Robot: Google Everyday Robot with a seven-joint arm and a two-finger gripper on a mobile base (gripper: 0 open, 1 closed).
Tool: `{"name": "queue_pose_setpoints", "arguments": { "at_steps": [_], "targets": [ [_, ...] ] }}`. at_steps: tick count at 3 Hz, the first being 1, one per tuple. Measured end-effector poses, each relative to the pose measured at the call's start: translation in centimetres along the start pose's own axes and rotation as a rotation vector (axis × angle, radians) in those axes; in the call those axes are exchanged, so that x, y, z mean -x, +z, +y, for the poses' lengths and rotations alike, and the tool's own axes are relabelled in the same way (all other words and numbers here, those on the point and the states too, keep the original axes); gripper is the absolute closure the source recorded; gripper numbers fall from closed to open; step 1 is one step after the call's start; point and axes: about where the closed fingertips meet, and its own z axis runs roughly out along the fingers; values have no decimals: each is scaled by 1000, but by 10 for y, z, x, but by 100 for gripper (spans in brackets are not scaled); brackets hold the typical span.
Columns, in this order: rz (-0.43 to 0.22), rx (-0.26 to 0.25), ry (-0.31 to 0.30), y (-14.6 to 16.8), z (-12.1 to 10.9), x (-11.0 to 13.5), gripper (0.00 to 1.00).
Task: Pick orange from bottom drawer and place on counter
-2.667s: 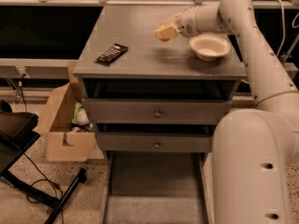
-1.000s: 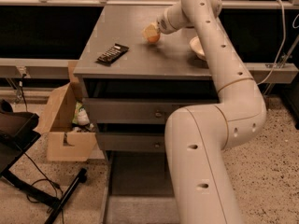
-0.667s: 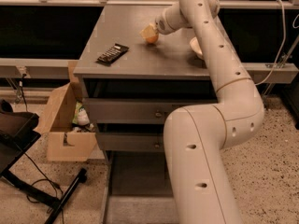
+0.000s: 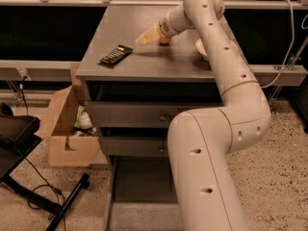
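Sitting on the counter (image 4: 144,64), the round orange (image 4: 165,41) lies just beside the claw (image 4: 143,37), which is fully open

Robot lab: end effector (image 4: 146,36) above counter (image 4: 144,64)

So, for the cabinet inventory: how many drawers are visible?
3: top drawer under the counter, middle drawer below it, bottom drawer pulled open at floor level. The gripper is above the counter by the orange.

orange (image 4: 164,40): one
claw (image 4: 146,36): one, over the worktop (image 4: 159,67), just beside the orange
bottom drawer (image 4: 142,182): one
shallower drawers (image 4: 130,114): two
black remote (image 4: 116,55): one
bowl (image 4: 200,47): one
cardboard box (image 4: 58,126): one
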Motion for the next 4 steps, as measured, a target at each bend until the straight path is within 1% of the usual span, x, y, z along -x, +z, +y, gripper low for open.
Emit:
{"name": "queue_pose_setpoints", "arguments": {
  "at_steps": [1, 2, 3, 4],
  "targets": [
    [4, 1, 5, 1, 3, 3, 0],
    [64, -49, 8, -24, 13, 29, 0],
    [106, -146, 23, -87, 18, 67, 0],
    [56, -281, 107, -165, 0, 89, 0]
  ]
}}
